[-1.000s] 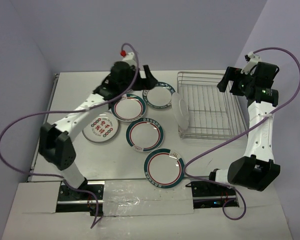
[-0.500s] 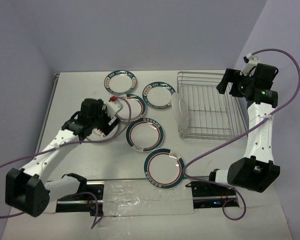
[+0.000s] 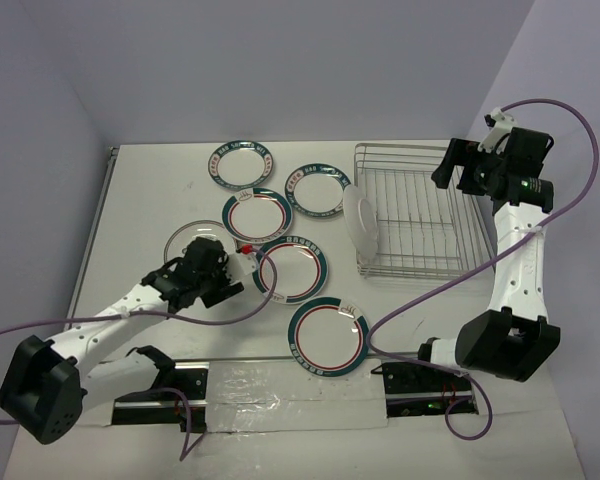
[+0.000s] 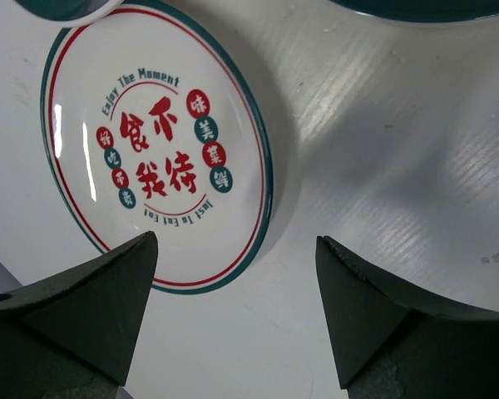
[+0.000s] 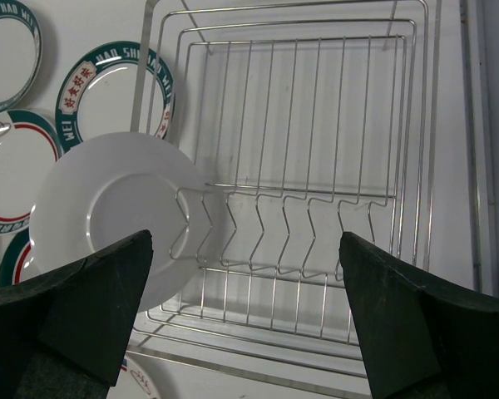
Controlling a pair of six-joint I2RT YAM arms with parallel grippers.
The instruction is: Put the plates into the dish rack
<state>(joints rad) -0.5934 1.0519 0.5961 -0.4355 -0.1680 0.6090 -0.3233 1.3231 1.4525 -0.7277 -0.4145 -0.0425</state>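
On the white table (image 3: 140, 200), the dish rack (image 3: 420, 215) sits at right. One plate (image 3: 361, 224) stands on edge at its left end, and six more plates (image 3: 317, 190) lie flat to the left. The left gripper (image 4: 237, 241), jaws apart and empty, hangs beside a lettered plate (image 4: 158, 150), poised, we judge, for its rim. The right gripper (image 5: 245, 239) waits wide open above the rack. The left arm (image 3: 130, 310) partly hides one plate from overhead.

White plates (image 3: 326, 336), green rims, red rings; silver wire dish rack (image 3: 417, 205)
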